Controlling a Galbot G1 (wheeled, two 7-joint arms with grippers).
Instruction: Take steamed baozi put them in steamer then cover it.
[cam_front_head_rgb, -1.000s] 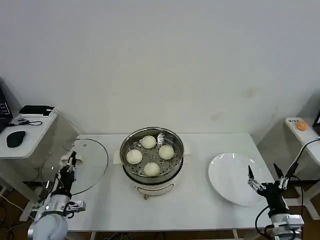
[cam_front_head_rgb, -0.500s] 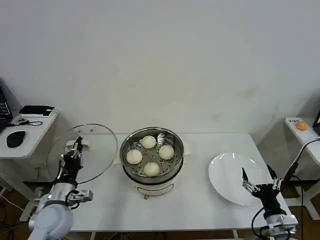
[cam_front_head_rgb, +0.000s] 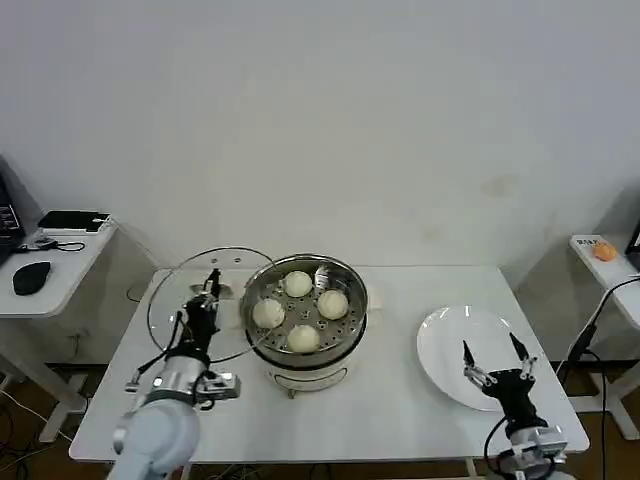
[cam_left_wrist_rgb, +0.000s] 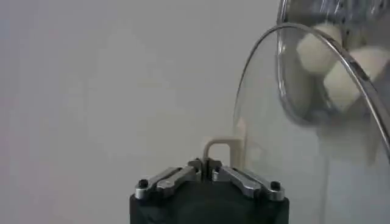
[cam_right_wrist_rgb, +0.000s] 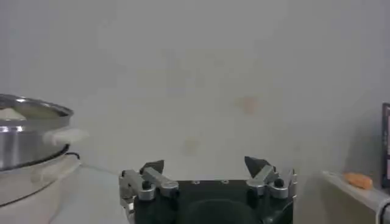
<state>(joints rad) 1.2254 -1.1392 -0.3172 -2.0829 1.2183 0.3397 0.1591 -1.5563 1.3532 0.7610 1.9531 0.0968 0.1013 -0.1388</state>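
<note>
Several pale steamed baozi (cam_front_head_rgb: 298, 284) lie on the perforated tray inside the shiny steamer (cam_front_head_rgb: 350, 330) at the table's middle. My left gripper (cam_front_head_rgb: 207, 292) is shut on the handle of the round glass lid (cam_front_head_rgb: 175, 310), holding it lifted and tilted just left of the steamer, its rim overlapping the pot's left edge. In the left wrist view the gripper (cam_left_wrist_rgb: 206, 165) pinches the lid handle (cam_left_wrist_rgb: 218, 145), and two baozi (cam_left_wrist_rgb: 320, 41) show through the glass lid (cam_left_wrist_rgb: 286, 146). My right gripper (cam_front_head_rgb: 495, 368) stands open over the near edge of the plate; the right wrist view shows it (cam_right_wrist_rgb: 206, 164) holding nothing.
A flat white plate (cam_front_head_rgb: 450, 340) sits at the table's right. A side desk (cam_front_head_rgb: 45, 270) with a mouse stands at far left, another small table (cam_front_head_rgb: 600, 255) with an orange object at far right. The steamer's side (cam_right_wrist_rgb: 24, 137) shows in the right wrist view.
My left gripper has carried the glass lid up and rightward from the table's left edge to the steamer's rim. The right gripper has drifted left toward the plate.
</note>
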